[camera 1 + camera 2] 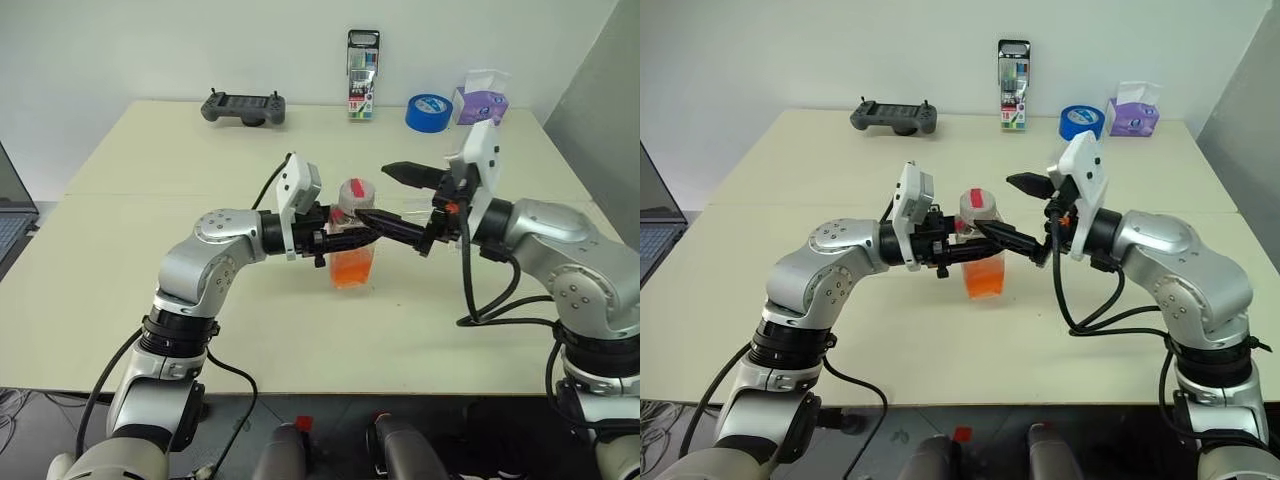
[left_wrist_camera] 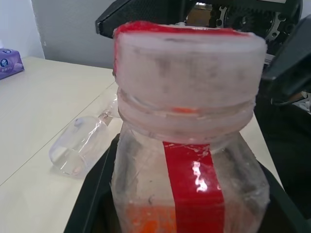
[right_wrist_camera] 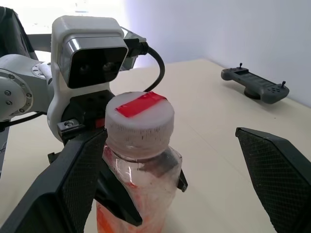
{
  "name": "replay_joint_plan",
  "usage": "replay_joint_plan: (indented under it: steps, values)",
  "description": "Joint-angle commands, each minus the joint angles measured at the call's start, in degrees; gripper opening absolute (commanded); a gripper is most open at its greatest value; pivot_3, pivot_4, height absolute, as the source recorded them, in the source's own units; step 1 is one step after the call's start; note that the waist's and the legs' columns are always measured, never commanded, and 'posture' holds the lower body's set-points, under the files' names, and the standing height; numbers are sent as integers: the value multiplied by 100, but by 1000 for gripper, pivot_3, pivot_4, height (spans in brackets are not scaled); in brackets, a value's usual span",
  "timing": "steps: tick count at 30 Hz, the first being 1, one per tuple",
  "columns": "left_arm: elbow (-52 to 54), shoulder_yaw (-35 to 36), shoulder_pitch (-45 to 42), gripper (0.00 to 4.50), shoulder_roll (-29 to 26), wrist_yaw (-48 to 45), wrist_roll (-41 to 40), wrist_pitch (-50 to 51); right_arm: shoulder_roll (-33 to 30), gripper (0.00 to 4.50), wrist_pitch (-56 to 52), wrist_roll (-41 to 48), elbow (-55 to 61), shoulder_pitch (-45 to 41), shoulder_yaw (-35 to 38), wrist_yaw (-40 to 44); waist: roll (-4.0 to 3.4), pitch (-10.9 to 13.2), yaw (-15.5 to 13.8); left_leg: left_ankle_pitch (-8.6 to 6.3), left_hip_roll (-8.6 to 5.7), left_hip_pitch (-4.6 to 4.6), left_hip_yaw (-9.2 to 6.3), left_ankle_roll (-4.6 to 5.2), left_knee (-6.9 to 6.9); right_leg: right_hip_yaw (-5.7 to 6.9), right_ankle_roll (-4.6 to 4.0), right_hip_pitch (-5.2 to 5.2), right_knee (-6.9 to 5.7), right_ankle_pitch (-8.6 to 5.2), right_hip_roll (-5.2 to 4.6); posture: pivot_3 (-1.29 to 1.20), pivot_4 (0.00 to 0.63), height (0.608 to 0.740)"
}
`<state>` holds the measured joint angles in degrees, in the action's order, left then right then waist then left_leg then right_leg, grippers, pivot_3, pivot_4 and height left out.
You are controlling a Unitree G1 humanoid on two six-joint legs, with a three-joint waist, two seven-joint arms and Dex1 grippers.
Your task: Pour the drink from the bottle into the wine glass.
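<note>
- Bottle: clear, red strip, whitish cap, orange drink low inside
- Left gripper pinches it
- Right gripper spread around cap
- Glass lies toppled

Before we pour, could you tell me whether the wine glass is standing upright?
No, the wine glass lies on its side on the table to the right of the bottle.

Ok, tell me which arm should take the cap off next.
Probably the right. The left end effector is shut on the bottle, holding it upright, while the right end effector is open with its fingers either side of the cap.
</note>
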<state>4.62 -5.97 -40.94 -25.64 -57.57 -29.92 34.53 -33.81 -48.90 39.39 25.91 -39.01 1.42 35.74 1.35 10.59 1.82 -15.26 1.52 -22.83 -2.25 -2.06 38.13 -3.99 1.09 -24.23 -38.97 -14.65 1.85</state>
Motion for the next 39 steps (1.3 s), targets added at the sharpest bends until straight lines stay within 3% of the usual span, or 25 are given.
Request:
replay_joint_plan:
  steps: [1,13,19,25,39]
  values:
    - [237,89,-61,1973,-9,-57,-63,-158,-162,4492,-28,72,134,9,286,-5,0,0,0,0,0,0,0,0,0,0,0,0,0,0,0,0,150,740]
    - [281,97,-31,1973,-18,-68,-59,-157,127,4492,-289,816,224,-226,271,17,0,0,1,0,0,1,-1,0,0,1,1,0,-1,-1,4,0,150,740]
    - [267,93,-44,1973,-19,-71,-43,-173,663,4492,-64,463,-74,-592,-103,-315,0,0,6,0,1,3,-2,0,0,2,1,0,-3,-1,5,0,150,740]
    - [306,108,-14,1973,-43,-53,-50,-150,788,4492,355,-42,-333,-553,-362,-225,0,0,3,0,2,-1,-1,0,0,1,-1,-1,0,1,0,0,150,740]
    - [291,109,-32,1973,-56,-28,-49,-130,344,4492,302,97,-68,-55,-44,74,-1,0,1,0,1,0,-3,0,-1,4,-2,0,0,1,-1,0,150,740]
